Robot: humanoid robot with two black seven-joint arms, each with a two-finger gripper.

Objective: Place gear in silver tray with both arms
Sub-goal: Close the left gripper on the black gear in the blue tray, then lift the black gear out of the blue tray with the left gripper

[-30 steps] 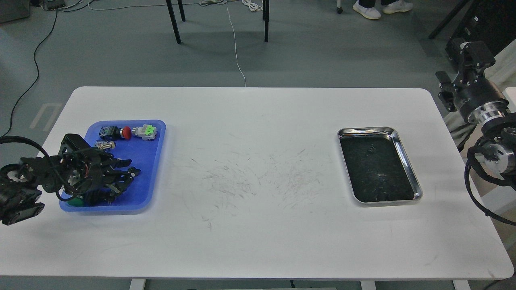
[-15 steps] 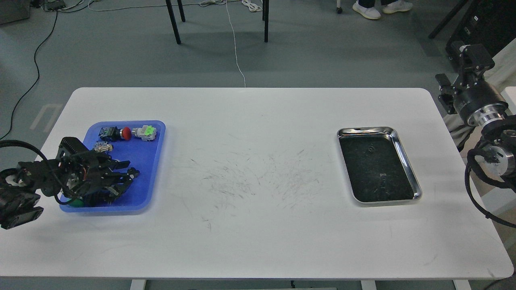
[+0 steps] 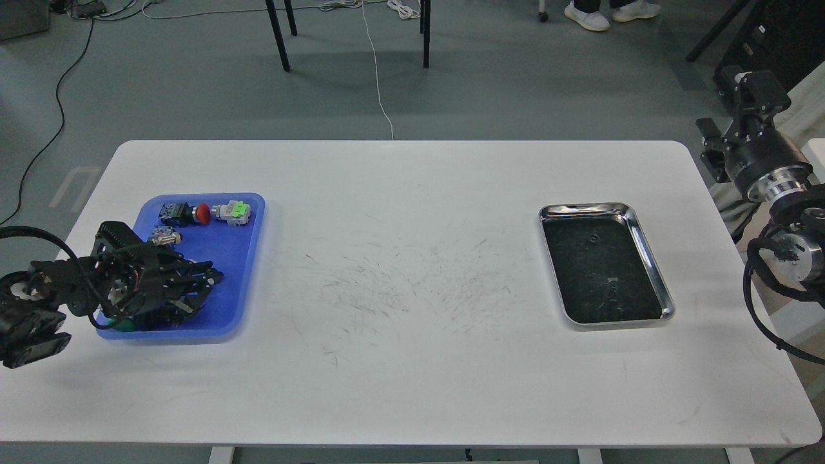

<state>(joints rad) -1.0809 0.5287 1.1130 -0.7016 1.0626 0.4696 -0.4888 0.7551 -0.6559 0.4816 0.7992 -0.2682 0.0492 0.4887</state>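
Note:
The silver tray (image 3: 650, 254) lies at the right of the white table, holding only small specks. My left gripper (image 3: 216, 272) reaches low into the blue plastic tray (image 3: 242, 258) at the left, its dark fingers drawn close together over the tray's near part. No gear shows; whatever lies under or between the fingers is hidden by the gripper. My right gripper (image 3: 754, 87) is raised beyond the table's right edge, far from the silver tray; its fingers are wide open.
The blue tray holds a red-capped push button (image 3: 201, 213), a green-and-grey switch (image 3: 233, 211), a small metal part (image 3: 164, 237) and something green (image 3: 120, 323) under my left arm. Chair legs and cables stand on the floor behind the table.
My left gripper's fingers have drawn together and sunk lower into the blue tray. The right arm has shifted very slightly.

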